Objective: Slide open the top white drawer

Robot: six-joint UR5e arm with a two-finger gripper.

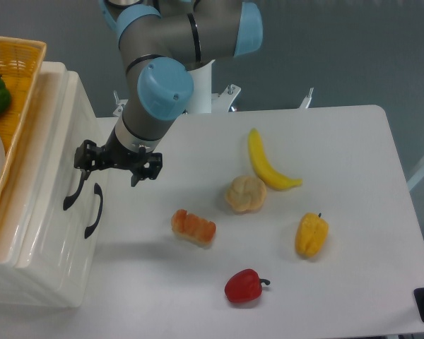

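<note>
The end effector (pixel 110 164) is open, one finger (pixel 81 157) at the black handle (pixel 73 187) of the top white drawer (pixel 53 166). It holds nothing. A banana (pixel 266 164) lies on the table (pixel 353 176).

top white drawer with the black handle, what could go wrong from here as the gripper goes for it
The gripper sits at the upper end of the glossy cream-white top drawer's black curved handle, not its middle, so a pull might slip off or skew the drawer. The lower drawer's black handle lies close beside it and could get hooked instead. The yellow wicker basket on top might shift if the cabinet jerks.
</note>
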